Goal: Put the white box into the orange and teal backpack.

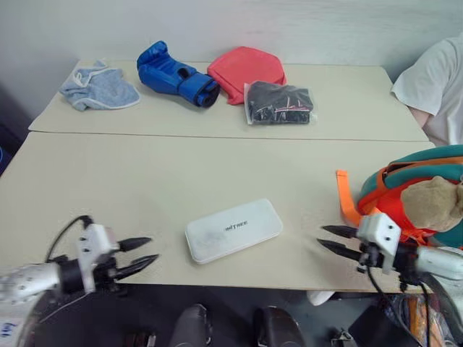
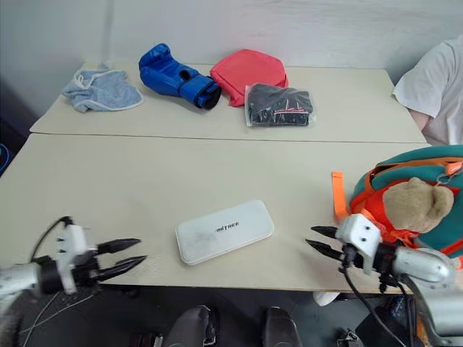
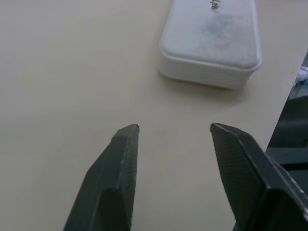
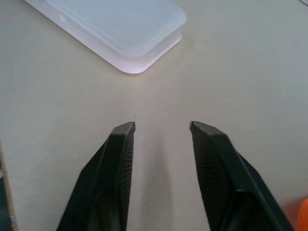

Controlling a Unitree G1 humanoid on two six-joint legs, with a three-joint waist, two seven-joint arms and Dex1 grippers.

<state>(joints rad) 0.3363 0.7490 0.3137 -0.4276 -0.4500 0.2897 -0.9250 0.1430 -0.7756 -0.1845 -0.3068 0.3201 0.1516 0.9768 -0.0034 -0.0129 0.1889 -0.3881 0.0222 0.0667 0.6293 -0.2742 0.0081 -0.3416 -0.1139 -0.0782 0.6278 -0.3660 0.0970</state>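
The white box (image 1: 234,230) lies flat near the front edge of the beige table (image 1: 181,173), grey lettering on its lid. To its left my left gripper (image 1: 150,251) points at it, open and empty, a short gap away; the box's near end (image 3: 211,41) lies past its fingertips. My right gripper (image 1: 324,238) points at the box from the right, open and empty, with the box's corner (image 4: 120,31) ahead. The orange and teal backpack (image 1: 416,191) stands at the table's right front, a tan plush toy (image 1: 432,204) on it, close behind the right gripper.
Along the table's far side lie a light blue cloth (image 1: 98,88), a blue boxing glove (image 1: 176,75), a flat red fabric piece (image 1: 246,70) and a clear bag of dark clothing (image 1: 279,104). A person in a white shirt (image 1: 438,83) sits at the far right.
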